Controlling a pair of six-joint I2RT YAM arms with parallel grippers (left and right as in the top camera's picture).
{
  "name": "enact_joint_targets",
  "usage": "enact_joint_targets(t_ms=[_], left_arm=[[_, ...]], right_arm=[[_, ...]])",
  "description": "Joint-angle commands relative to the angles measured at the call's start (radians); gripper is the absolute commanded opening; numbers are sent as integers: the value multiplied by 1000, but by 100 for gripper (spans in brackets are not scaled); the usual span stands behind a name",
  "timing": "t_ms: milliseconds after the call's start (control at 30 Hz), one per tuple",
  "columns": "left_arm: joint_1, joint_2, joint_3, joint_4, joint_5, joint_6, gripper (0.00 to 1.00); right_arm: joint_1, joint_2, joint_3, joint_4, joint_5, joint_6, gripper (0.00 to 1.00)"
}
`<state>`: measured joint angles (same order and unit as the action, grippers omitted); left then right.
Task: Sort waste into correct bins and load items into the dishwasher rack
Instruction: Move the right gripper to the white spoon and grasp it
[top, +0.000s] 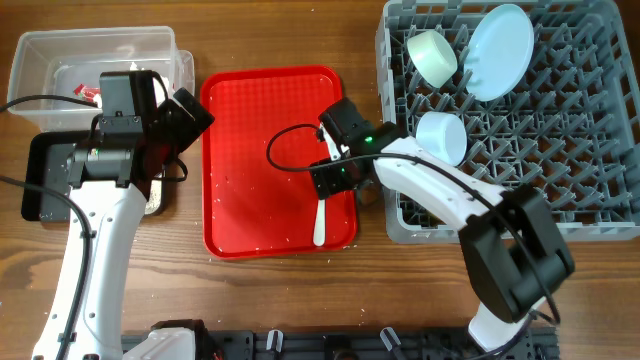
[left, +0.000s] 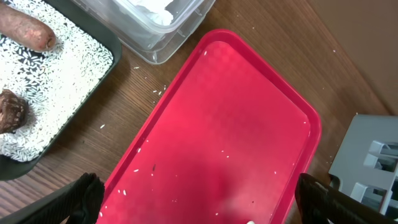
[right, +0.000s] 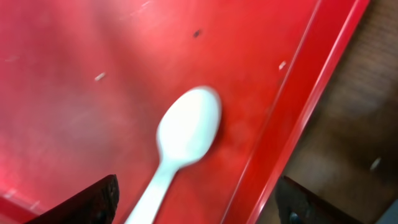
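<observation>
Our right end effector (right: 198, 202) hangs spread wide over the white spoon (right: 186, 127); we should lower straight and pinch its thin handle crosswise.

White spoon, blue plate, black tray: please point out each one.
white spoon (right: 189, 124), right wrist view, on its bowl.
blue plate (top: 500, 50), overhead view, on its face.
black tray (top: 45, 185), overhead view, on its bare left part.

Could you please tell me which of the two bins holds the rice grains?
The shallow black tray: white grains cover its floor, while the clear tub holds white tissue instead.
</observation>
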<state>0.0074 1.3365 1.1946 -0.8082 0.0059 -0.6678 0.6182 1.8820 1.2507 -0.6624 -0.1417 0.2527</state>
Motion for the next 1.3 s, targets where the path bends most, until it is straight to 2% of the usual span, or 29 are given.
enact_joint_targets(t_ms=[0,167,367,467,600,733,900,1000,1133,1267], left_arm=[[-5,2,4,-2,-29,5,100],[-5,2,4,7,-83,5,100],[-5,2,4,6,-82,5,100],[-5,2,4,6,-82,5,100],[-5,2,4,6,-82,5,100],[-5,2,4,6,-82,5,100],[-5,2,4,6,-82,5,100],[-5,2,4,6,-82,5,100],[-5,2,4,6,-82,5,100],[-5,2,4,6,-82,5,100]], right_arm=[[0,56,-1,48,86,-17,77],[5,65,-1,68,92,-42,64],[74,65,126,-44,177,-41,64],[136,92,127,-18,262,-44,64],[142,203,127,-35,270,-69,63],[141,210,122,-50,285,-44,63],[108,211,97,-71,216,-5,61],[25,211,85,-80,80,38,60],[-23,211,84,-34,5,9,43],[-23,211,84,-50,5,0,33]])
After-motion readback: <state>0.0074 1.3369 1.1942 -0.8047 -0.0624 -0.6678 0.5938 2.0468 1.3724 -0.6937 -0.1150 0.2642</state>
